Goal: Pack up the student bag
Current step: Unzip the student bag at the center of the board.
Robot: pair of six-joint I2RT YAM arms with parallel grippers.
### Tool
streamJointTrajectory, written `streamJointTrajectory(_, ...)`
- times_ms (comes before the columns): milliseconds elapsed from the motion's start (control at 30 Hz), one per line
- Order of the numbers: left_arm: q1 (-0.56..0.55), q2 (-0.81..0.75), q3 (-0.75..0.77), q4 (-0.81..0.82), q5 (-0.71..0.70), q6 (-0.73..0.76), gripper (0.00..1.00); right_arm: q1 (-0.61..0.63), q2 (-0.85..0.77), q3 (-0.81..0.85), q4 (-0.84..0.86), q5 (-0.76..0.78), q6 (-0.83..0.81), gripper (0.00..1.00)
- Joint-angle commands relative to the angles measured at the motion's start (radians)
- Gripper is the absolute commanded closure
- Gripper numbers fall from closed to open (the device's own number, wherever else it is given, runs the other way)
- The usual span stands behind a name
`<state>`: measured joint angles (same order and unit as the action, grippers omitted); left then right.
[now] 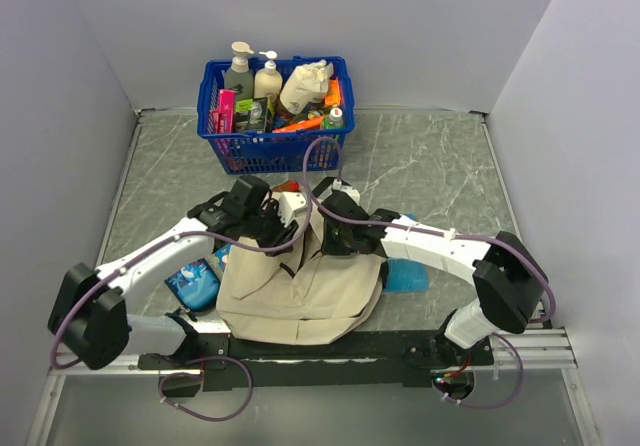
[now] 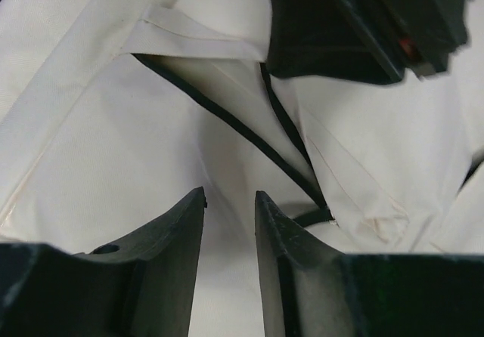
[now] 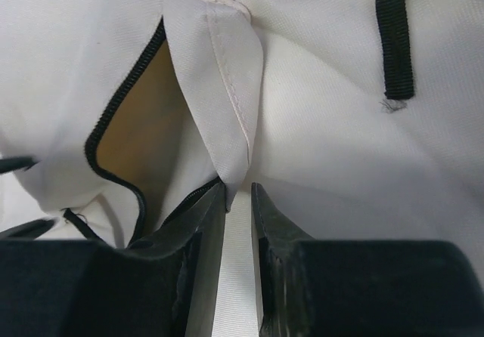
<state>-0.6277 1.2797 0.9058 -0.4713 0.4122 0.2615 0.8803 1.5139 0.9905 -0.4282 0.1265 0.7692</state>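
Note:
The student bag [image 1: 300, 291], beige fabric with a black zipper [image 2: 227, 118], lies at the near middle of the table. Both grippers are down on its top edge. My left gripper [image 2: 230, 193] [image 1: 272, 224] has its jaws a little apart over a raised fold of the bag's cloth; whether they pinch it does not show. My right gripper [image 3: 238, 186] [image 1: 335, 234] is still a little open, closing at a cream flap beside the zipper opening [image 3: 144, 133], which shows tan lining. The right gripper's black body [image 2: 363, 20] hangs close ahead in the left wrist view.
A blue basket [image 1: 218, 116] with bottles and packets stands at the back. A blue pencil case [image 1: 195, 284] lies left of the bag, and another blue item [image 1: 408, 276] lies at its right. A black strap end [image 3: 393, 42] hangs on the bag.

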Motion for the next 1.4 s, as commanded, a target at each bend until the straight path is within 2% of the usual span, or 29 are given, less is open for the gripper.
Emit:
streamJointTrajectory(0,0.002,0.067,0.059,0.088,-0.01,-0.106,0.6,-0.006,-0.049,-0.047,0.058,-0.002,-0.028,0.75)
streamJointTrajectory(200,0.002,0.046,0.059,0.128,-0.035,-0.153,0.51,-0.027,-0.069,-0.098,0.103,-0.024,-0.034,0.8)
streamJointTrajectory(233,0.002,0.049,0.061,0.122,-0.024,-0.154,0.26,-0.029,-0.072,-0.104,0.117,-0.031,-0.031,0.8)
streamJointTrajectory(333,0.0,0.061,0.045,0.134,0.005,-0.163,0.2,-0.037,-0.077,-0.125,0.135,-0.044,-0.028,0.82)
streamJointTrajectory(500,-0.001,0.092,0.019,0.198,-0.038,-0.151,0.2,-0.046,-0.107,-0.165,0.163,-0.045,-0.019,0.84)
streamJointTrajectory(600,-0.001,0.119,0.012,0.211,-0.049,-0.128,0.25,-0.05,-0.129,-0.19,0.178,-0.05,-0.011,0.84)
streamJointTrajectory(800,-0.017,0.182,0.016,0.198,0.007,-0.117,0.54,-0.063,-0.147,-0.222,0.204,-0.062,0.002,0.84)
streamJointTrajectory(900,-0.017,0.194,0.042,0.165,0.013,-0.1,0.96,-0.066,-0.156,-0.234,0.215,-0.067,0.002,0.84)
streamJointTrajectory(933,-0.015,0.198,0.051,0.148,0.02,-0.09,0.99,-0.067,-0.158,-0.24,0.217,-0.068,0.002,0.84)
streamJointTrajectory(1133,-0.014,0.156,0.145,0.057,0.031,-0.088,0.99,-0.073,-0.169,-0.259,0.247,-0.083,-0.002,0.84)
streamJointTrajectory(1367,0.0,0.035,0.407,-0.125,-0.022,-0.025,0.99,-0.073,-0.198,-0.245,0.305,-0.123,-0.031,0.83)
